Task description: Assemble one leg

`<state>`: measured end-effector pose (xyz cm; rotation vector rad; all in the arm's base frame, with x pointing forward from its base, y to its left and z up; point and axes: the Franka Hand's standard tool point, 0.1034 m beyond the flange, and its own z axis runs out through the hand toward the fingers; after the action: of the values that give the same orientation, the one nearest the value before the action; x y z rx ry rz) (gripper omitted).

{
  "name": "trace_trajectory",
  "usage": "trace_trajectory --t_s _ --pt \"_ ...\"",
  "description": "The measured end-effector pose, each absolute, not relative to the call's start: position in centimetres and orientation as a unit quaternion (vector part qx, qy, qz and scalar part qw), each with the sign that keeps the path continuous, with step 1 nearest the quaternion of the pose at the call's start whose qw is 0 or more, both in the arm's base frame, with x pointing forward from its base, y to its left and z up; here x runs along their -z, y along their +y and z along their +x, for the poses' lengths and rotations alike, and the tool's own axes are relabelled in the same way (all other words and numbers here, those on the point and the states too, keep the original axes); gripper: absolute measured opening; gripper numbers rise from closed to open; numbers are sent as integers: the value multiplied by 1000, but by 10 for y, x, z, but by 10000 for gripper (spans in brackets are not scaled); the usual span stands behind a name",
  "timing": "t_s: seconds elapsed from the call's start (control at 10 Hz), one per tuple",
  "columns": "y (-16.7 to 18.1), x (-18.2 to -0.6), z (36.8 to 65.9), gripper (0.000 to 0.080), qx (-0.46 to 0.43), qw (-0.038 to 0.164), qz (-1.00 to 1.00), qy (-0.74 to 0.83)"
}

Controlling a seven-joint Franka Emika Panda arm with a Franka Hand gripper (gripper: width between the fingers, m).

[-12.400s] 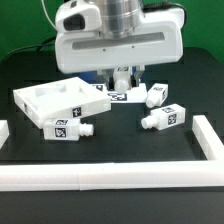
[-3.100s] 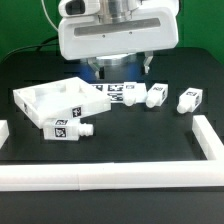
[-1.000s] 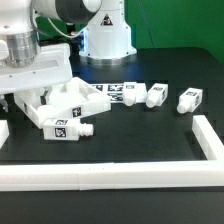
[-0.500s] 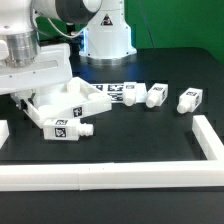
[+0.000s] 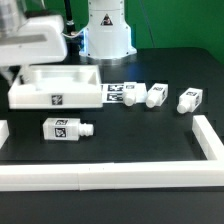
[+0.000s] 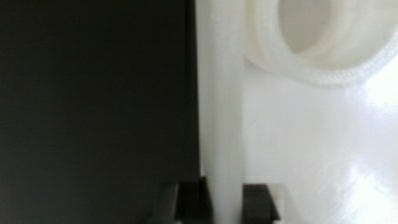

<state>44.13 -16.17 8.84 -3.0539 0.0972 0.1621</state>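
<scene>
Four legs, small white blocks with tags, lie on the black table: one (image 5: 68, 128) in front of the large white tray-like piece (image 5: 55, 88), three (image 5: 155, 95) (image 5: 188, 99) toward the exterior view's right. My gripper (image 5: 12, 79) is at the tray piece's left end, mostly hidden under its white wrist housing (image 5: 35, 38). In the wrist view my gripper (image 6: 228, 192) straddles the tray piece's thin white wall (image 6: 222, 100), with the fingers (image 6: 192, 202) pressed on both sides. A round corner hole (image 6: 329, 40) shows beyond.
The marker board (image 5: 121, 93) lies between the tray piece and the two rightmost legs. A low white fence runs along the front (image 5: 110, 178) and up the right side (image 5: 207, 140). The robot base (image 5: 108, 30) stands at the back.
The tray piece has swung from a tilted pose to lie square with the table, a little further back. The wrist housing has moved to the exterior view's left. The legs have not moved.
</scene>
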Motion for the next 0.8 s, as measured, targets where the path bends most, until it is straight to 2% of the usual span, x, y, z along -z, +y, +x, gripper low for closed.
trace_trajectory --t_s 0.1,0.3,0.4,0.5,0.6,0.8 --pt "-145 -96 460 53 -52 40 -996 53" --pt "-104 -96 499 53 -49 31 -994 95" --pt "-80 -89 523 53 -44 21 -993 106" --pt "-58 -73 540 53 -43 13 -994 95" --pt "-49 -61 546 54 -45 8 -995 86" --pt "-43 -55 546 54 -49 4 -995 83"
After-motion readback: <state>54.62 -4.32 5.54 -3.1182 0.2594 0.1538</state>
